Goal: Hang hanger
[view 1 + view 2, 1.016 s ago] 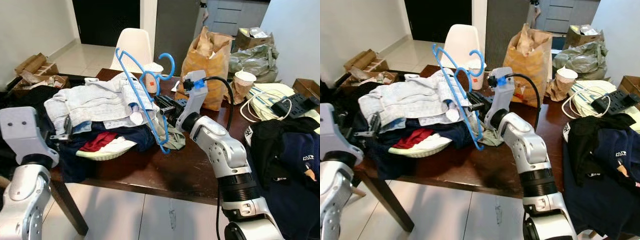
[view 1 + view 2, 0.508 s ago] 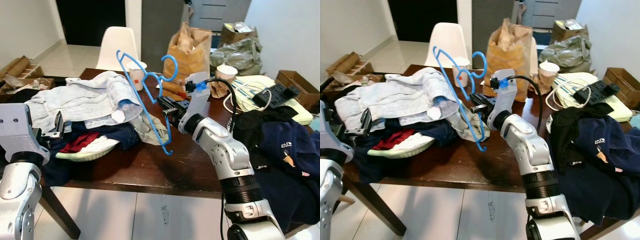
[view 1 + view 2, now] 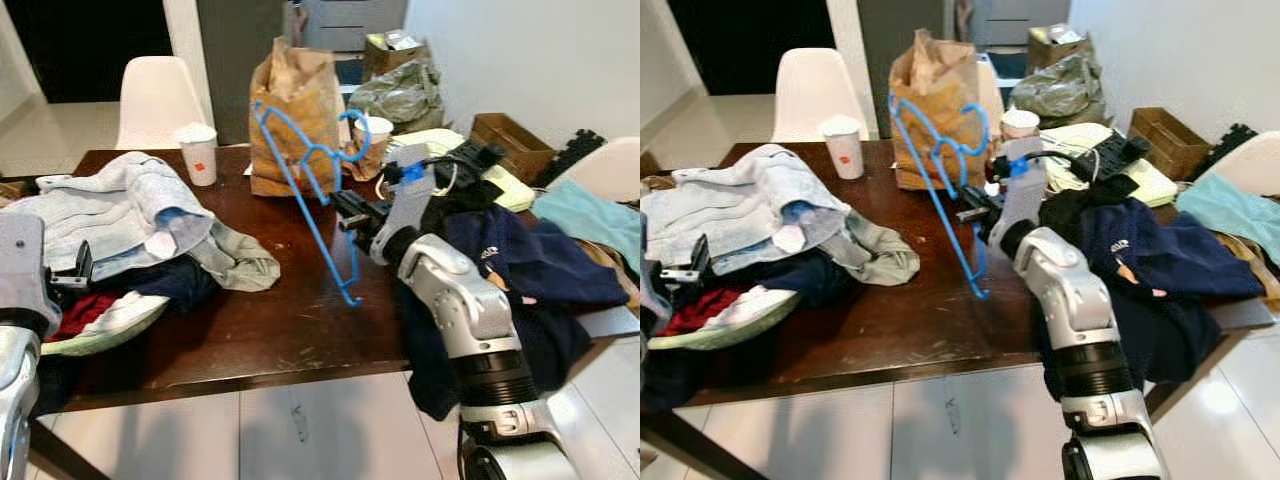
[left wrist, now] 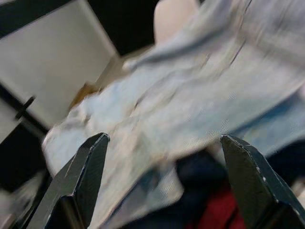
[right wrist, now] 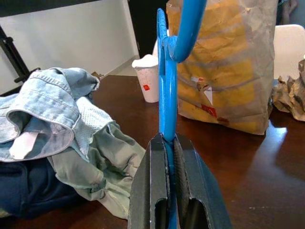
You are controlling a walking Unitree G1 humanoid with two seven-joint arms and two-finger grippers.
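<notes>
A robot's right gripper holds a blue hanger in the air above a dark wooden table, its two black fingers pressed together on the plastic, the hook at the top and the frame tilted so its lower end hangs just over the tabletop. Behind the hanger stands one brown paper bag, crumpled shut at the top so its contents cannot be made out. Two white paper cups stand on the table: one to the left of the bag and a second behind the hanger's hook; what they hold cannot be told. A heap of clothes covers the table's left end, with pale denim on top, dark blue and red pieces beneath, and a grey-green garment trailing toward the middle. Dark navy garments lie draped over the right end, beside a teal cloth. White chairs stand at the far side, and a cardboard box sits by the right wall. The left gripper hangs by the clothes heap, its fingers spread wide apart on nothing.
</notes>
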